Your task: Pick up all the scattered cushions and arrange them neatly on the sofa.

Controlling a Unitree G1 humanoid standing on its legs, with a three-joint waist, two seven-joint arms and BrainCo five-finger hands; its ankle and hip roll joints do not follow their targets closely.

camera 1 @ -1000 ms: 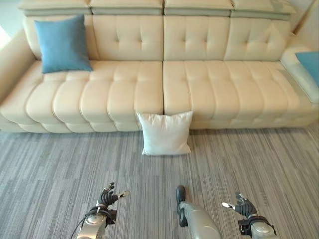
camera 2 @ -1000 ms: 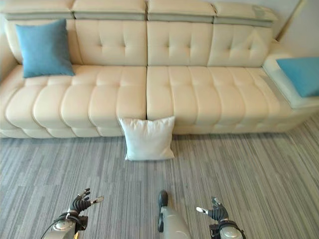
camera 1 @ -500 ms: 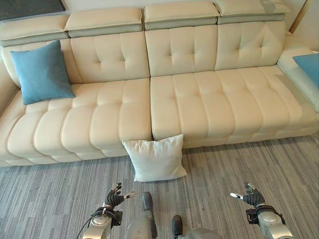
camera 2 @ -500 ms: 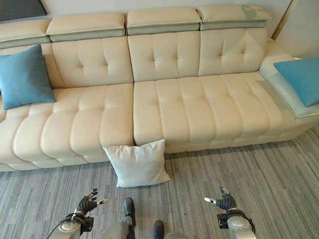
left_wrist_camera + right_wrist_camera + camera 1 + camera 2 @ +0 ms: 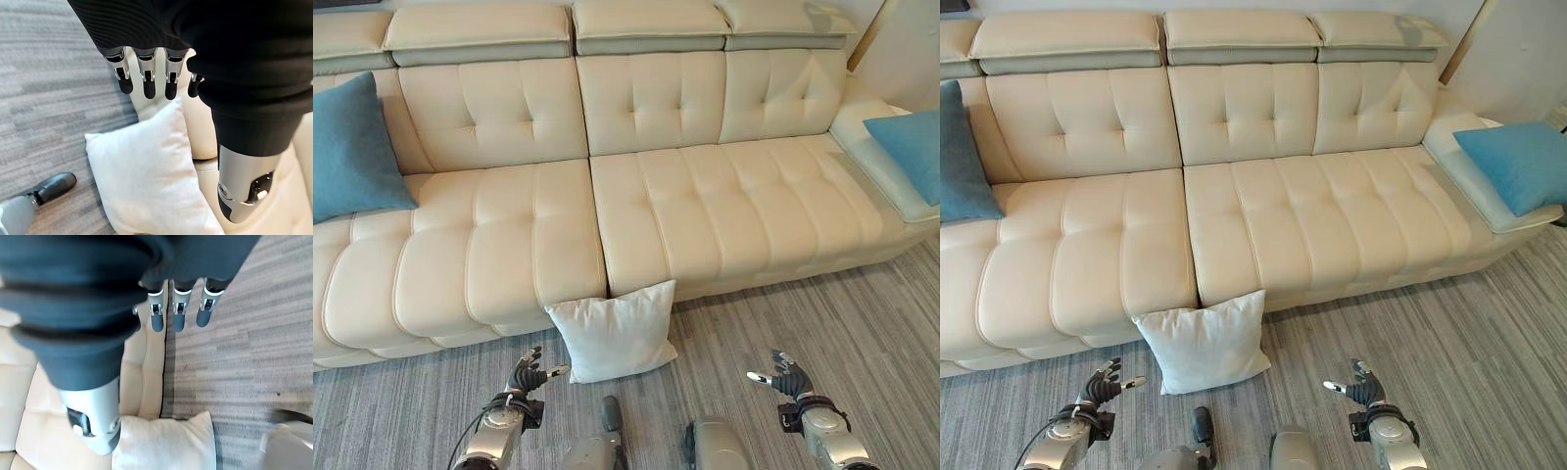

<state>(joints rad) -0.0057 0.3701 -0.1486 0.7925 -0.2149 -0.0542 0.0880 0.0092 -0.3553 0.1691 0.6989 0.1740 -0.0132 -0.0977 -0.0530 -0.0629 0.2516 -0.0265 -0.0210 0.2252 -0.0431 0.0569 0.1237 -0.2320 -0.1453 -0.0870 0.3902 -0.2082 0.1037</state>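
Both hands, left hand [image 5: 527, 376] and right hand [image 5: 785, 378], hover empty with fingers spread near the white cushion [image 5: 612, 331].

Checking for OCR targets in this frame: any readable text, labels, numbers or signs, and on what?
None: no readable text in any view.
Sofa: plain, no label or tag showing.
White cushion on the floor: blank.
Blue cushions: blank.
Left hand and right hand: no markings that can be read.
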